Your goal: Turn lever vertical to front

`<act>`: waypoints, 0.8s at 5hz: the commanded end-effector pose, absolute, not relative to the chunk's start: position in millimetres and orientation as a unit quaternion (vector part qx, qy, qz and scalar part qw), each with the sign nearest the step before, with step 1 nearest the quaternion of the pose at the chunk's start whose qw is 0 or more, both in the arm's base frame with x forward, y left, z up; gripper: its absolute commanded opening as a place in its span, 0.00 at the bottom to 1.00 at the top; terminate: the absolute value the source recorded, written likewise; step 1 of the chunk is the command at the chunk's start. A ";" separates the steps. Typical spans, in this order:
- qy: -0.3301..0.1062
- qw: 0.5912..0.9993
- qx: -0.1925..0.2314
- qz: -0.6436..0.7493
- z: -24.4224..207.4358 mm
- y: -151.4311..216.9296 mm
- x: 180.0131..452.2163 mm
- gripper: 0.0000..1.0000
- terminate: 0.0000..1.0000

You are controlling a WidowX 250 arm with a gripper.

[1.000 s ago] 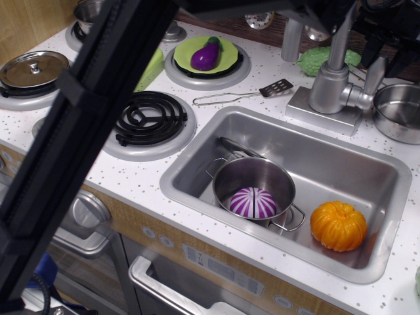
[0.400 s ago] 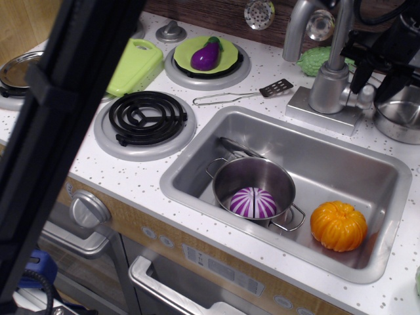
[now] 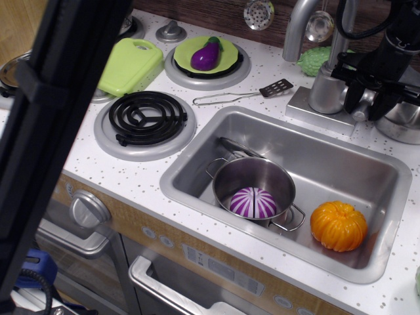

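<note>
The lever [image 3: 362, 100] is a silver handle pointing to the front, on the right side of the faucet's cylindrical silver body [image 3: 325, 90], behind the sink. My gripper [image 3: 365, 104] has come down over it. Its black fingers [image 3: 350, 97] stand one on each side of the lever, with small gaps showing, so the jaws look open around it. Most of the lever is hidden by the fingers. The tall curved spout [image 3: 296, 29] rises to the left of the body.
The sink [image 3: 197, 154] holds a steel pot [image 3: 252, 174] with a purple-white vegetable [image 3: 253, 202], and an orange pumpkin [image 3: 338, 225]. A steel pot [image 3: 401, 123] stands just right of the gripper. A spatula [image 3: 275, 87], burner [image 3: 146, 117] and eggplant [image 3: 205, 54] lie to the left. A black arm link [image 3: 52, 131] blocks the left foreground.
My gripper has come down and left from above the right-hand pot, until its fingers straddle the lever. The jaws have narrowed. The lever has turned from upright toward the front.
</note>
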State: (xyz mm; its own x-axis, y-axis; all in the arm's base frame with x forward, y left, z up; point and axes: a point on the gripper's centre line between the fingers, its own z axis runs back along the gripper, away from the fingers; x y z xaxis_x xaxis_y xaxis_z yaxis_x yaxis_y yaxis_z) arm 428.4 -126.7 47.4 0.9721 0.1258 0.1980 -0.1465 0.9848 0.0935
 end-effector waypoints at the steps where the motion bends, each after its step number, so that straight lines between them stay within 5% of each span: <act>1: -0.111 0.991 0.022 0.075 72.3 -133.0 432.8 0.00 0.00; 4: -0.096 0.993 0.020 0.070 54.0 -140.1 440.6 0.00 0.00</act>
State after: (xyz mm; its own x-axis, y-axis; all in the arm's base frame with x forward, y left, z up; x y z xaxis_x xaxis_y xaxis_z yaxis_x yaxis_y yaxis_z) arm 434.2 -129.8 40.3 0.9792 0.1412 0.1460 -0.1519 0.9862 0.0652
